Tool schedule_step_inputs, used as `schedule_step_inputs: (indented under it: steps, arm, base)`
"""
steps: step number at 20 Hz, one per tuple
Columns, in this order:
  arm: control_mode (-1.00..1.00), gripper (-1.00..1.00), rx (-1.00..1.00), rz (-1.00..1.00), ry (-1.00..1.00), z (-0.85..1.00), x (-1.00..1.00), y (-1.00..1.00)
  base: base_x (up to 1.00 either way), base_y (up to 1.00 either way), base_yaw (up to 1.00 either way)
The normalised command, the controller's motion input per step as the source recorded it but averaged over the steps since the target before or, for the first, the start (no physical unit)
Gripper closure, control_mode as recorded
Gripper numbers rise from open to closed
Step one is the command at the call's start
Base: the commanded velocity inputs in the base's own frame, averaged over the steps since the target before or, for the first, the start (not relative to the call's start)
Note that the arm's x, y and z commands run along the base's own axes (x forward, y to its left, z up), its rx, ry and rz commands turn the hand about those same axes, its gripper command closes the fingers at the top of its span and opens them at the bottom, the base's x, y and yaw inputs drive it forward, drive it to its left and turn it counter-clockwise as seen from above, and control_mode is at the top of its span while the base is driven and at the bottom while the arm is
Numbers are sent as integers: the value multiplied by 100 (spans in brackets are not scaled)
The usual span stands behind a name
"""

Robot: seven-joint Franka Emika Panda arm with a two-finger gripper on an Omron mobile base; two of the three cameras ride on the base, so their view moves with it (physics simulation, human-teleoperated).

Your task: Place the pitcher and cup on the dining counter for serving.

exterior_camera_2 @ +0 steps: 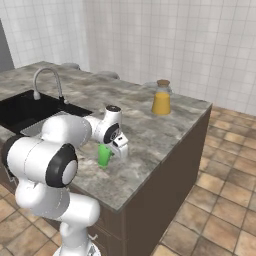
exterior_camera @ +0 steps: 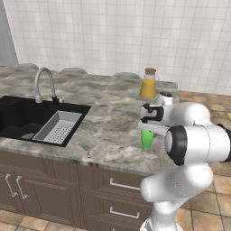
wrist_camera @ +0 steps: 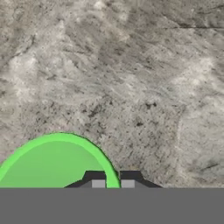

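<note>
The green cup (exterior_camera: 147, 139) (exterior_camera_2: 104, 156) stands upright on the dining counter (exterior_camera: 108, 122) (exterior_camera_2: 150, 135), near its front edge. My gripper (wrist_camera: 113, 183) comes down on it from above. In the hand view the two fingertips (wrist_camera: 98, 183) pinch the cup's (wrist_camera: 52, 162) rim, one inside and one outside, so the gripper is shut on the cup. The pitcher (exterior_camera: 148, 84) (exterior_camera_2: 161, 98), clear glass with orange juice and a cork lid, stands upright at the counter's far side, well beyond the cup and apart from the hand.
A black sink (exterior_camera: 27, 119) with a curved faucet (exterior_camera: 43, 83) and a grey strainer basket (exterior_camera: 58, 127) sits at the counter's left. Stool tops (exterior_camera: 74, 70) show behind the far edge. Tiled floor (exterior_camera_2: 220, 200) lies past the counter's right end.
</note>
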Motion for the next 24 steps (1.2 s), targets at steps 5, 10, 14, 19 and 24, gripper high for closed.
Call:
schedule_step_inputs:
  steps: [5,10,14,19,24]
  arm:
    - [-100,100,0,0,-30,28,-48,3]
    - [-100,100,0,0,-30,36,-67,5]
    - [-100,100,0,0,-31,49,-68,11]
    - [-100,100,0,0,-28,58,-63,8]
    - [100,100,0,0,-11,23,-33,0]
  base:
    - [0,0,0]
    - [0,0,0]
    - [0,0,0]
    - [0,0,0]
    - [-59,0,4]
